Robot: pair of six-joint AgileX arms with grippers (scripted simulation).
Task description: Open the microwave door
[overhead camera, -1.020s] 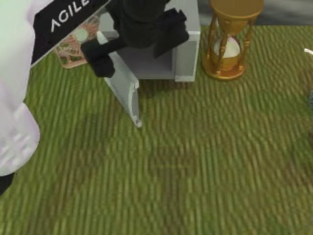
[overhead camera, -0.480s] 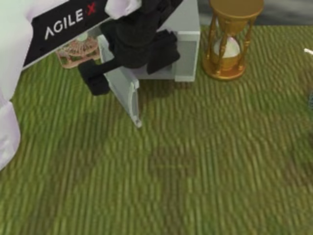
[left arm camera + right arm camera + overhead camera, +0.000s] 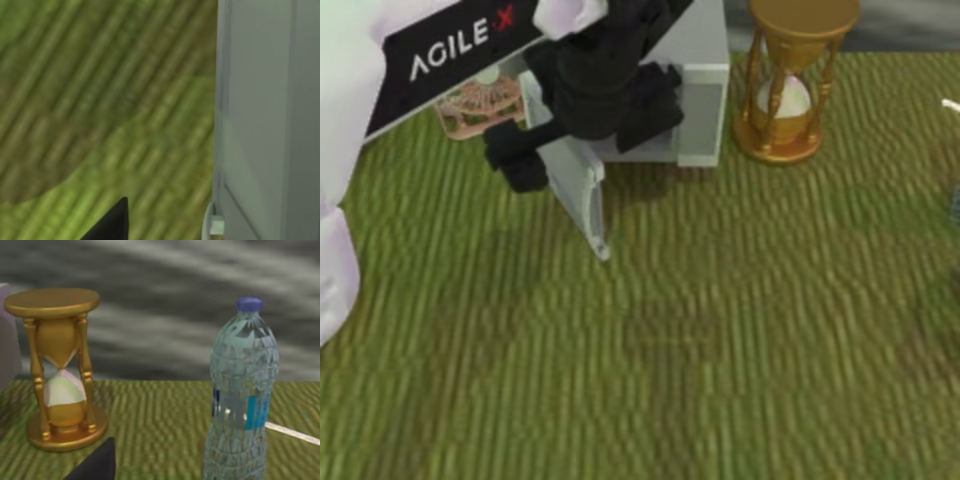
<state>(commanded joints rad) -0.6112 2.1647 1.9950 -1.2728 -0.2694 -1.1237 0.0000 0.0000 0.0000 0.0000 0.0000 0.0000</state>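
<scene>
Since the silver-framed microwave door point(image 3: 578, 185) already stands swung out from the boxy silver-grey microwave point(image 3: 695, 90) at the table's far edge, it lies just right of our left claw point(image 3: 515, 155), whose spread we cannot tell.

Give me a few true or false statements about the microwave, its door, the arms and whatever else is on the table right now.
1. The microwave door stands swung out from the microwave. True.
2. The golden hourglass stands at the microwave's left. False: it stands at its right in the top view.
3. The left hand is at the door's hinge side, beside the panel. True.
4. The hourglass lies on its side. False: it stands upright.
5. A clear water bottle with a blue cap shows in the right wrist view. True.
</scene>
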